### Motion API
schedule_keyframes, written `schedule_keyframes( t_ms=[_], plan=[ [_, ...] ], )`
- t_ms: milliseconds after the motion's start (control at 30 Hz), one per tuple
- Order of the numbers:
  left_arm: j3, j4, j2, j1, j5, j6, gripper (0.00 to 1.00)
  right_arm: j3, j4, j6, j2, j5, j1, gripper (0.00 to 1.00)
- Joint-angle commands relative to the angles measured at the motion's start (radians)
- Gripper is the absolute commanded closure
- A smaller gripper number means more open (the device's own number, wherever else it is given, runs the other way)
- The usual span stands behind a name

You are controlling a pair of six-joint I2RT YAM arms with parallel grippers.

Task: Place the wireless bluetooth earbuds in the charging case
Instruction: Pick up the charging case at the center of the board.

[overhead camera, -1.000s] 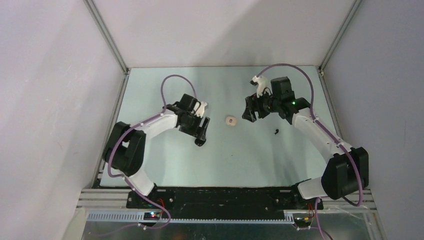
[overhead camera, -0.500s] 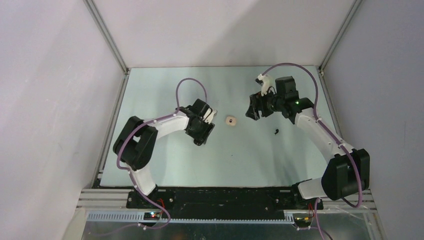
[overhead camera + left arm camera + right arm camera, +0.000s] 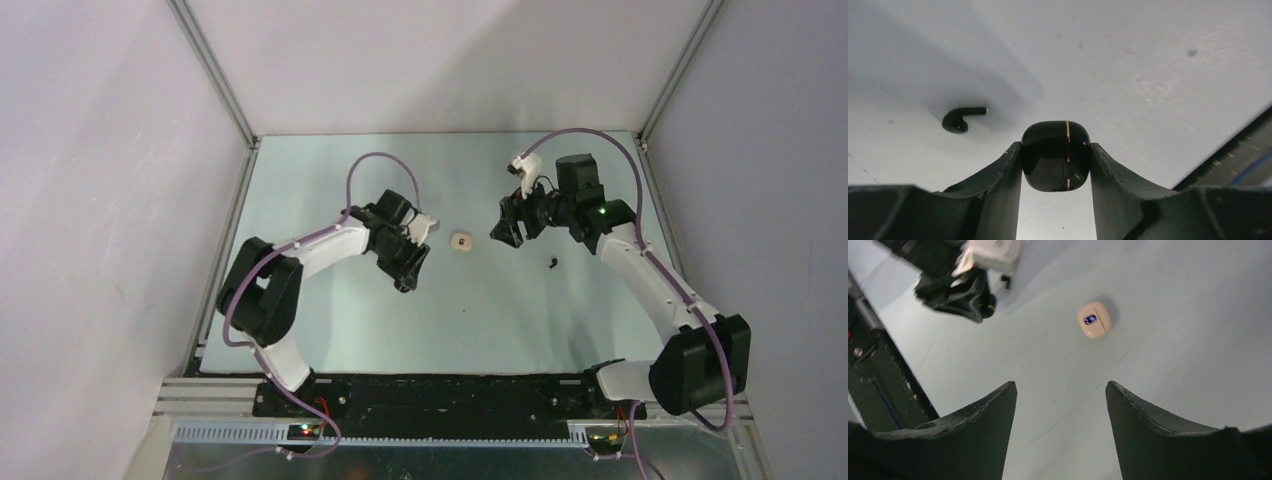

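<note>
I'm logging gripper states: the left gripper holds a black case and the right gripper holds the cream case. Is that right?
Not quite. The left gripper is shut on the black case, but the right gripper is open and holds nothing. The right wrist view shows the cream case lying on the table, well clear of its fingers.

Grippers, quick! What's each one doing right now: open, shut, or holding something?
Left gripper: shut on the black case.
Right gripper: open, holding nothing.
</note>
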Motion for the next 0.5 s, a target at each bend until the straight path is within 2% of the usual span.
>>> schedule_keyframes(
  t_ms=[0, 33, 100, 233, 367, 467],
  plan=[
    [0.130, -0.061, -0.081, 0.074, 0.318, 0.164, 0.68, 0.004, -0.037, -0.292, -0.086, -0.155, 0.059, 0.30],
    [0.151, -0.102, -0.075, 0.093, 0.405, 0.182, 0.68, 0.005, -0.047, -0.341, -0.095, -0.159, 0.076, 0.30],
    [0.218, -0.182, -0.039, 0.119, 0.530, 0.232, 0.68, 0.005, -0.083, -0.577, -0.101, -0.142, 0.132, 0.32],
    [0.363, -0.330, 0.065, 0.153, 0.650, 0.293, 0.66, 0.005, -0.117, -0.837, -0.076, -0.089, 0.256, 0.34],
    [0.546, -0.567, 0.187, 0.158, 0.726, 0.452, 0.66, 0.005, -0.076, -0.960, -0.023, -0.061, 0.316, 0.34],
    [0.583, -0.649, 0.220, 0.158, 0.742, 0.509, 0.67, 0.006, -0.021, -1.002, 0.018, -0.068, 0.340, 0.33]
  ],
)
